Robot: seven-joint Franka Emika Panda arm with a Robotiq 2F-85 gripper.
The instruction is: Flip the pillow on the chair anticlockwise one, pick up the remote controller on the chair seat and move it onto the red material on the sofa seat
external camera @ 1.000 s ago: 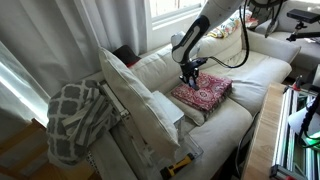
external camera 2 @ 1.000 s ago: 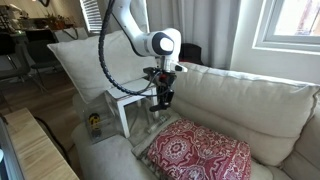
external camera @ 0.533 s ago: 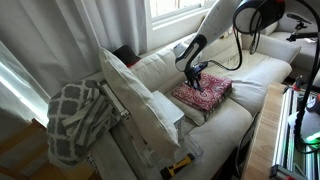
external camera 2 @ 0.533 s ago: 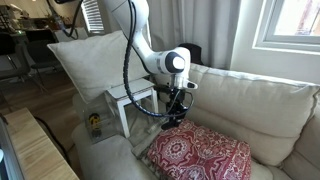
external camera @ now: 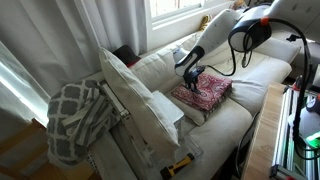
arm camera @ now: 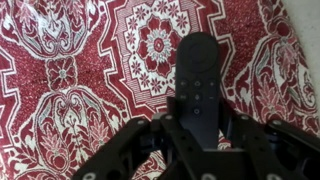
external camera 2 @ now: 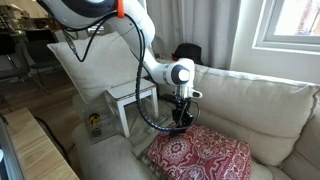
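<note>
The red material (external camera: 205, 93) lies flat on the seat of the cream sofa (external camera: 250, 65) and shows in both exterior views (external camera 2: 200, 155). My gripper (external camera: 190, 78) (external camera 2: 181, 122) is low over it. In the wrist view my gripper (arm camera: 197, 118) is shut on the lower end of the dark remote controller (arm camera: 198, 80), held close over the patterned red material (arm camera: 80, 60); I cannot tell if they touch. The big cream pillow (external camera: 135, 95) (external camera 2: 85, 62) stands upright on the chair (external camera: 165, 118).
A grey-white lattice blanket (external camera: 75, 120) hangs over the chair's far side. A small yellow-black object (external camera: 180, 162) (external camera 2: 93, 122) lies low by the chair. A wooden surface (external camera 2: 30, 150) is in the foreground. Sofa back cushions (external camera 2: 270, 110) rise behind the red material.
My gripper has moved down and across with the remote controller, from above the red material's edge to low over it. The arm has leaned further over the sofa.
</note>
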